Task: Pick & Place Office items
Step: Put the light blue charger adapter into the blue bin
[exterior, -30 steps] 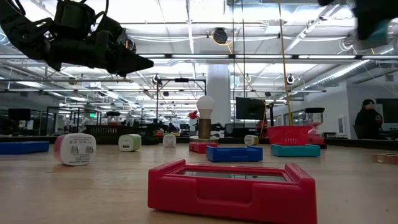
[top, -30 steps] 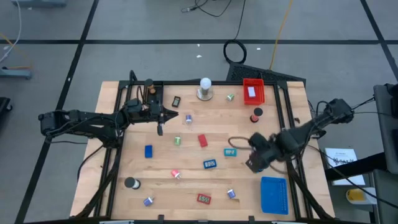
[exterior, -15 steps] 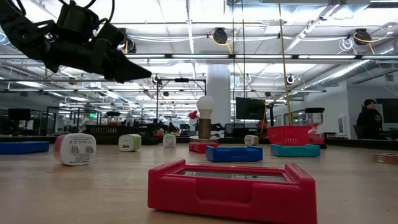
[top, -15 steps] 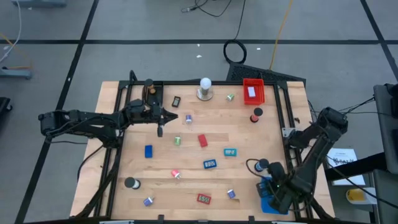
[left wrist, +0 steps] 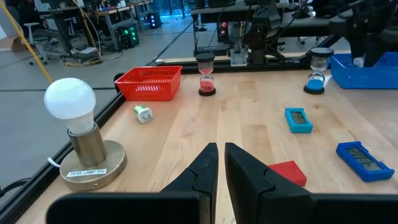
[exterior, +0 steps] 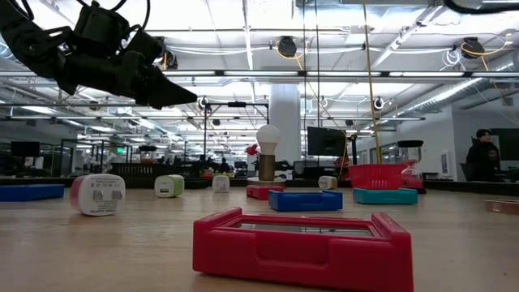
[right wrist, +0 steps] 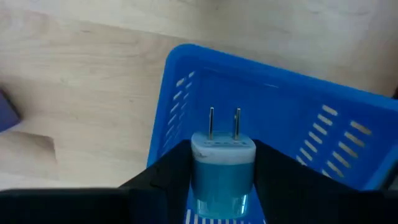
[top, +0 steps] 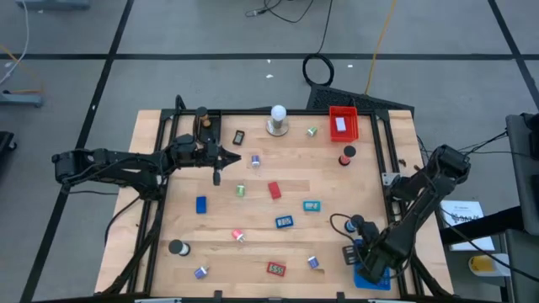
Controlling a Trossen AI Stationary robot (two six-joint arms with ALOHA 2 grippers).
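Over the blue tray (right wrist: pixel 323 124) at the table's near right corner, the right gripper (right wrist: pixel 222 171) pinches a teal plug adapter (right wrist: pixel 222 163) by its flat sides, prongs pointing away from the wrist. The piece looks light, rigid and smooth-shelled, likely slippery, so the broad side faces seem the safest hold, never the thin prongs. The left gripper (left wrist: pixel 217 163), fingers pressed together and empty, hovers above the table's far left.
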